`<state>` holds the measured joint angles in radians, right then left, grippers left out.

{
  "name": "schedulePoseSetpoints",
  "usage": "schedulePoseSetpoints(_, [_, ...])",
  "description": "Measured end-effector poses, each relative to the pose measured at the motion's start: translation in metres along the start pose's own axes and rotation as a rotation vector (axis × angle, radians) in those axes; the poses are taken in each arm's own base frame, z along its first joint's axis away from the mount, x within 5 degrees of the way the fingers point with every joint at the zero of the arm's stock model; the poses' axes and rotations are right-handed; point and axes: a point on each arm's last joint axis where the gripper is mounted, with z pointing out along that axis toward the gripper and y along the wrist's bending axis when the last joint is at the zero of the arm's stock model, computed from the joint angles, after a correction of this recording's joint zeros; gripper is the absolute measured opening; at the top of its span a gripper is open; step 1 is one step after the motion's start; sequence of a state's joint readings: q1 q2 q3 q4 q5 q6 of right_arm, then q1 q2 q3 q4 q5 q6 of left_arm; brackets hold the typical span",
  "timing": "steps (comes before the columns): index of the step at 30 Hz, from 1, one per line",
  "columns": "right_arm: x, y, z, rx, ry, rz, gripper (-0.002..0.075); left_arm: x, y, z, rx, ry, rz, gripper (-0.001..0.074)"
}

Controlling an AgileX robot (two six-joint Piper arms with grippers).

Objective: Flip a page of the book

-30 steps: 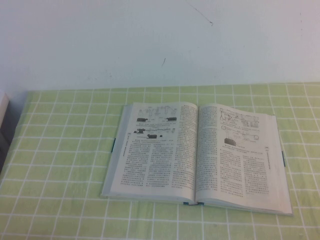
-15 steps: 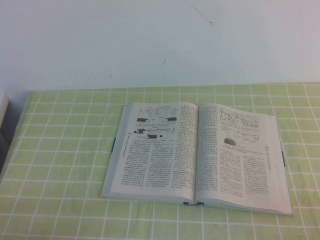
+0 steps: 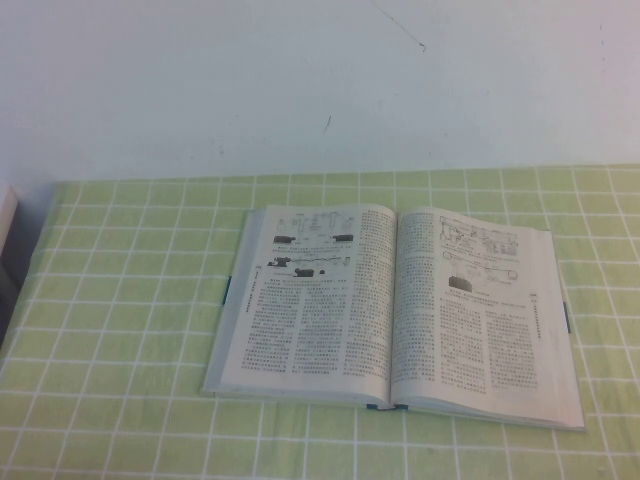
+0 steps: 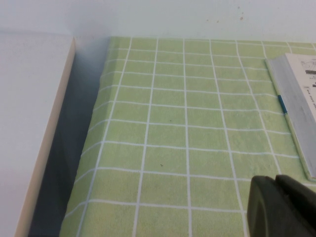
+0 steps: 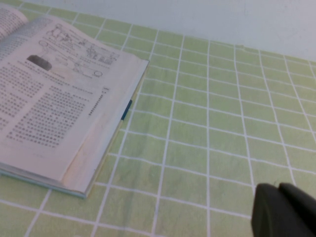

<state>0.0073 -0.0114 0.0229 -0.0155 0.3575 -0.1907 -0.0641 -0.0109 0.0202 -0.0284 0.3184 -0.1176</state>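
Observation:
The book lies open and flat on the green checked cloth, with thin blue-teal cover edges showing at its sides. The page is the left-hand leaf and lies flat; its upper face is mostly text under small dark pictures. The right-hand leaf has line drawings at its top. In the left wrist view my left gripper hovers over bare cloth, shut and empty, with the book's left edge a little way off. In the right wrist view my right gripper is shut and empty, over the cloth beside the book. Neither gripper appears in the high view.
The tablecloth runs back to a white wall. A white board stands off the table's left edge, with a dark gap between them. Bare cloth surrounds the book on all sides.

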Motion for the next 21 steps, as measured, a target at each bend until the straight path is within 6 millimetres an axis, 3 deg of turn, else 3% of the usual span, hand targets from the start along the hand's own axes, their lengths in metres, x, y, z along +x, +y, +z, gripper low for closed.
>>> schedulePoseSetpoints(21, [0.0000,0.0000,0.0000,0.000,0.000,0.011,-0.0002,0.0000,0.0000,0.0000,0.000,0.000,0.002,-0.0004])
